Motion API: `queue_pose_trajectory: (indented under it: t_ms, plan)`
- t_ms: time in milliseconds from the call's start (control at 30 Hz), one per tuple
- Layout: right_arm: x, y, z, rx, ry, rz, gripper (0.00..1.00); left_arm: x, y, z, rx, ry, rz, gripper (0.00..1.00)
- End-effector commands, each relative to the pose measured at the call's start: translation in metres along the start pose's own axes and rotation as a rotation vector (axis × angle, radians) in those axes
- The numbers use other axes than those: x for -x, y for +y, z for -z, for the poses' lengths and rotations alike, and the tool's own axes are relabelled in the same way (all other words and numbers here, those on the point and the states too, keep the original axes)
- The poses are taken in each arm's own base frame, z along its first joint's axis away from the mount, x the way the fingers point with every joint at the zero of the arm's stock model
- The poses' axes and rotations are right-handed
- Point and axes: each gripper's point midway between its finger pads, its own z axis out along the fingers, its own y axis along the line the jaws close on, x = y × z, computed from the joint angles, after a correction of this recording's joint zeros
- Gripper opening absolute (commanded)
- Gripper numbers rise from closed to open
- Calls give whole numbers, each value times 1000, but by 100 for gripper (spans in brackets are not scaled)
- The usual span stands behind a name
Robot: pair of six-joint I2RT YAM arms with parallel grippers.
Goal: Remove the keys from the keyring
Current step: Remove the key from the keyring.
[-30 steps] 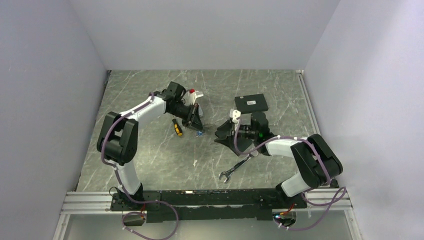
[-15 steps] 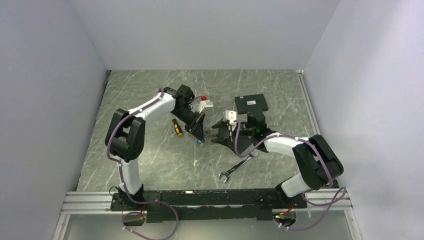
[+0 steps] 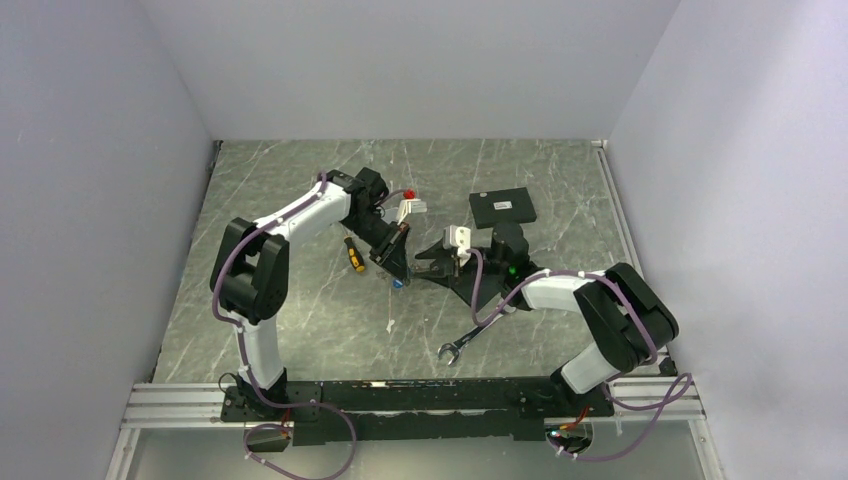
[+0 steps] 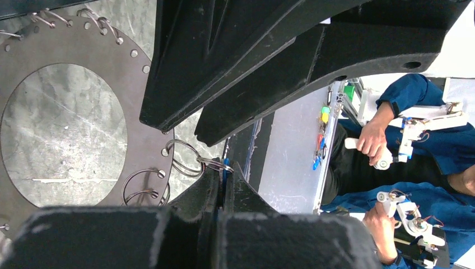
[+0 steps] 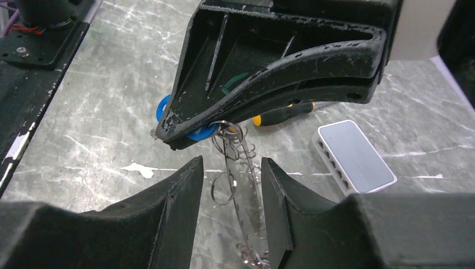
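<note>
Both arms have drawn together over the table [image 3: 300, 300]. Its blue tag [image 5: 197, 134] clamped in the left gripper [image 3: 398, 262], the keyring [image 4: 148, 106] dangles; the right gripper [image 5: 227, 185], at 3 o'clock, straddles it, jaws apart. Nothing looks removed yet; the whole job remains.

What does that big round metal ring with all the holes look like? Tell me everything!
The keyring is a flat, dark grey metal hoop with a wide round opening and small holes along its rim. Thin wire rings hang through some holes. It stands on edge between the fingers of the open right gripper. The shut left gripper pinches a blue tag beside its rim.
</note>
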Motion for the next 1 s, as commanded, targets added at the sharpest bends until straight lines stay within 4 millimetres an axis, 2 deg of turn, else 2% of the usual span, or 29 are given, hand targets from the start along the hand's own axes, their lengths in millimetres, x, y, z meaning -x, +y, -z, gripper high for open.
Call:
queue_pose_trajectory:
  t_ms: [0, 333, 433, 600, 833, 967]
  plan:
    - [17, -3, -5, -2, -66, 60, 45, 9, -15, 2, -57, -18, -66, 0]
    - [13, -2, -13, 8, -58, 59, 38, 7, -20, 1, -64, -16, -78, 0]
    - [15, -5, -15, -9, -66, 51, 27, 6, -20, 0, -59, -13, -71, 0]
    - [16, -10, -13, -44, -63, 40, 0, 1, -16, 7, -11, -11, -60, 0]
    - [16, -18, -6, -104, -63, 12, 0, 0, -6, 34, 75, -78, -28, 0]
    - [20, -19, -4, -112, -80, -10, 0, -4, -1, 38, 98, -98, -10, 0]
